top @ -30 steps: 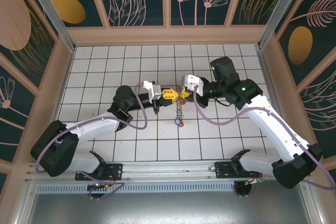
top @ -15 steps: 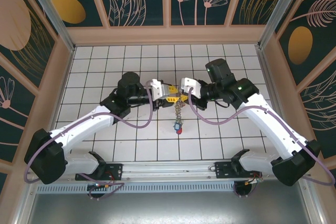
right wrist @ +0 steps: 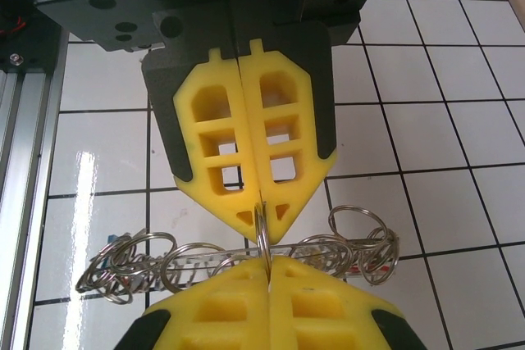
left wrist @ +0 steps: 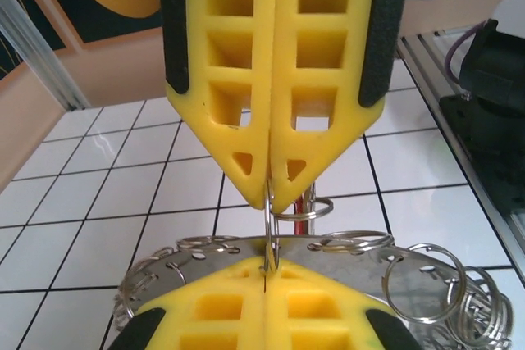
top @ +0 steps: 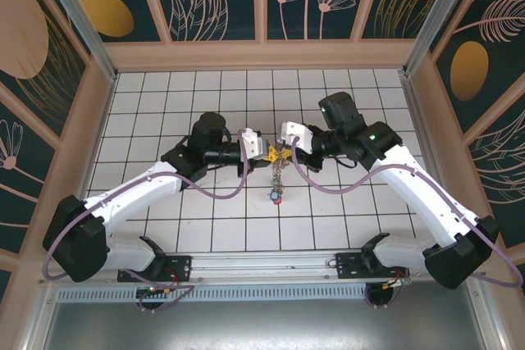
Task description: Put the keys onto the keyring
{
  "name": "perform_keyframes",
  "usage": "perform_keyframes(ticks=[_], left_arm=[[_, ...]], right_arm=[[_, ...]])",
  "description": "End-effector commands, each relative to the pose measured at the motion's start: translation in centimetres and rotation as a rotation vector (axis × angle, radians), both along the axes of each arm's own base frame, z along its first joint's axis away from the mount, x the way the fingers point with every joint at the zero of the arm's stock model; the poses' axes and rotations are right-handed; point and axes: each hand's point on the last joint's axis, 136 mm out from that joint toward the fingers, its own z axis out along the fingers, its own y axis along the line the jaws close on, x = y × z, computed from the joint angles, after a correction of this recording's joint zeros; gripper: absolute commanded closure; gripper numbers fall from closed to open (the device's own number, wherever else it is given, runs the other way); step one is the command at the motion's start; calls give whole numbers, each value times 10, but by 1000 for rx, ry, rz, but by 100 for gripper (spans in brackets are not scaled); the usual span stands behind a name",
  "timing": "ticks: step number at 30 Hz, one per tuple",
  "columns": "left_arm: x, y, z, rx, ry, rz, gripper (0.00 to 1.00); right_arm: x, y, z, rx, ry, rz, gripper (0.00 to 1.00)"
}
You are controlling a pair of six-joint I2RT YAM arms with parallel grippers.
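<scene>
Left wrist: L gripper, R gripper both pinching keyring; top ext: keys beneath

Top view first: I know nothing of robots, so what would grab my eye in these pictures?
Two arms meet nose to nose over the middle of the white tiled table, the left gripper and right gripper both shut on the keyring, which hangs from them with colour-tagged keys at its bottom. In the wrist views, bright yellow fingers pinch a thin silver loop of it.
</scene>
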Motion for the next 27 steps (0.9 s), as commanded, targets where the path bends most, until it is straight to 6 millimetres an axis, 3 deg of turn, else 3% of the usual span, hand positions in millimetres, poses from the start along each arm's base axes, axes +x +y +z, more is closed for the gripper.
perform_keyframes(ticks=[1,2,4,5,10,22,27], left_arm=[[-8,-5,25,-100,-40,-47,100],[-9,-5,25,-99,-31,-51,98],[-15,-5,23,-83,-12,-80,76],[-17,-4,22,-72,-2,-90,70],[-18,-1,18,-21,25,-84,69],[-5,-5,23,-27,28,-31,81],[-5,-3,25,-24,15,-22,74]], right_arm=[[-2,11,20,65,-37,32,100],[-2,11,20,64,-38,30,100],[-1,9,18,56,-39,21,100],[0,8,16,46,-40,14,100],[4,4,9,12,-47,-7,100],[6,3,6,-8,-52,-15,100],[6,1,1,-23,-47,-23,100]])
